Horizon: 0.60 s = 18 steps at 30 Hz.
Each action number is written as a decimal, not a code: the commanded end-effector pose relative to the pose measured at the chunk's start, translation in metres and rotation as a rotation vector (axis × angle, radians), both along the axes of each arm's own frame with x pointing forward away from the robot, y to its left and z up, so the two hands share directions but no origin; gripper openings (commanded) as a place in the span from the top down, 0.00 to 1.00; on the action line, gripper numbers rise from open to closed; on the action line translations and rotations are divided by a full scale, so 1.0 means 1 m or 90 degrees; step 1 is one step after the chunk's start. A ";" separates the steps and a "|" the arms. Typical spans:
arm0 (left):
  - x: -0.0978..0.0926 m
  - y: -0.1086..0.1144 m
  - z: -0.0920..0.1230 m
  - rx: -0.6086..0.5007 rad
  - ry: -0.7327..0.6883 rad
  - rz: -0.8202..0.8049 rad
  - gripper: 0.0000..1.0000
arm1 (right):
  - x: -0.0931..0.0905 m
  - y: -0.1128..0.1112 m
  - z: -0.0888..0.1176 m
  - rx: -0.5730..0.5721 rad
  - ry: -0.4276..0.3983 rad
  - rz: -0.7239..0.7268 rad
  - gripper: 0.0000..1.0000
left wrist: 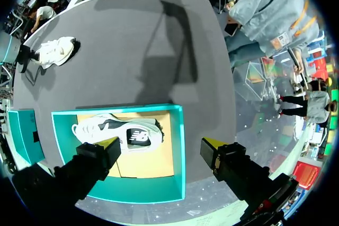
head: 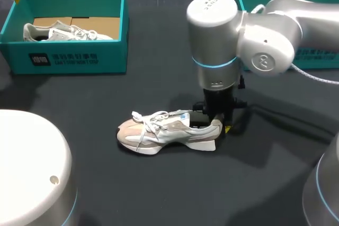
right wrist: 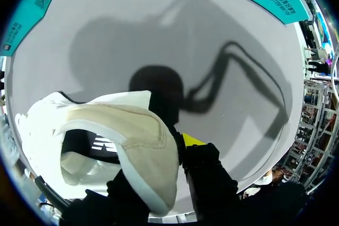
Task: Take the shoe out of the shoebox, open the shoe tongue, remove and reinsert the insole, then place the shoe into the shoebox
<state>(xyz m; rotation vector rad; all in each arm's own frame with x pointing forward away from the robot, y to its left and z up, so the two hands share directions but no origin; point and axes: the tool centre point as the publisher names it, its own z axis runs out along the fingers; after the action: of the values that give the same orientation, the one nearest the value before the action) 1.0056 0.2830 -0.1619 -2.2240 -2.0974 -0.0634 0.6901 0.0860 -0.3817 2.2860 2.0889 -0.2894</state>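
Left side: left gripper [left wrist: 161, 146] hangs above the shoebox [head: 74, 59] at the far left of the table [head: 175, 183]. Its fingers are spread wide with nothing between them. In the left wrist view one yellow tip is over the box interior and the other is out past the box's wall.

The shoebox is teal with a cardboard-brown floor and no lid on it. The other shoe [head: 63, 33] lies inside on its side. It is pale grey and white, with its toe toward the box's right wall.

Near left corner: a rounded white arm housing [head: 26, 168].

Centre: the shoe [head: 167, 130] is out of the box and stands on its sole on the dark tabletop, well apart from the shoebox. Its toe points left and its heel right. The toe cap and heel are beige, the side panels white, and the sole white. The laces [head: 145, 123] are loose and spill toward the toe.

In the right wrist view a dark insole [right wrist: 90, 141] with white print shows down inside the opening.

Right of centre: the right arm [head: 265, 30] comes in from the right and points straight down at the shoe's heel. The right gripper [head: 218, 125] is clamped on the heel collar. One yellow fingertip [right wrist: 193, 140] presses against the outside of the beige heel. The other finger goes down on the inner side, and its tip is hidden by the heel.

Far right: a second teal box [head: 318, 59], partly behind the right arm. I cannot tell what is in it.
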 end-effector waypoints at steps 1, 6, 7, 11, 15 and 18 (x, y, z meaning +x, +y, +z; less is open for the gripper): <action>0.000 0.001 0.000 0.001 0.000 -0.001 0.00 | -0.002 0.000 -0.004 0.006 0.001 -0.003 0.71; 0.000 0.001 0.000 0.001 0.000 -0.001 0.00 | -0.005 0.001 0.008 -0.001 -0.006 -0.007 0.15; 0.000 0.001 0.000 0.001 0.000 -0.001 0.00 | -0.005 0.001 0.010 -0.002 -0.006 -0.007 0.08; 0.000 0.001 0.000 0.001 0.000 -0.001 0.00 | -0.009 0.003 0.028 -0.004 -0.012 -0.009 0.00; 0.000 0.001 0.000 0.001 0.000 -0.001 0.00 | -0.011 0.004 0.049 0.015 -0.009 -0.004 0.00; 0.000 0.001 0.000 0.001 0.000 -0.001 0.00 | -0.013 0.003 0.067 0.043 -0.002 0.008 0.00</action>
<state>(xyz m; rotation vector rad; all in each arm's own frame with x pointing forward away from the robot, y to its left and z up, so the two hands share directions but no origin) 1.0056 0.2830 -0.1619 -2.2240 -2.0975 -0.0634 0.6800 0.1024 -0.3340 2.2970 2.1144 -0.2655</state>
